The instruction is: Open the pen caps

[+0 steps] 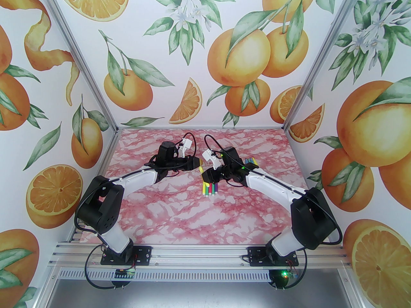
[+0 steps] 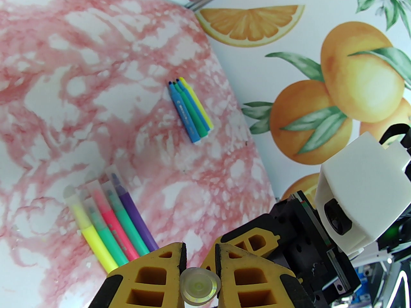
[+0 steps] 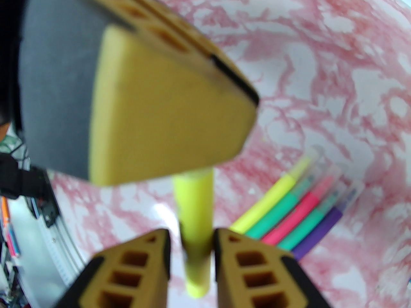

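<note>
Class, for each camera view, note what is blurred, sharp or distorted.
Left wrist: the left gripper and uncapped pens are sharp, the table edge bowed by the lens. Right wrist: that gripper's fingers loom blurred, the yellow pen soft. Top external: evenly lit, sharp.

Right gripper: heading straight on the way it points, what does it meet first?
Probably the left gripper, close ahead, shut on the far end of the yellow pen lying between the fingers of the right gripper.
</note>
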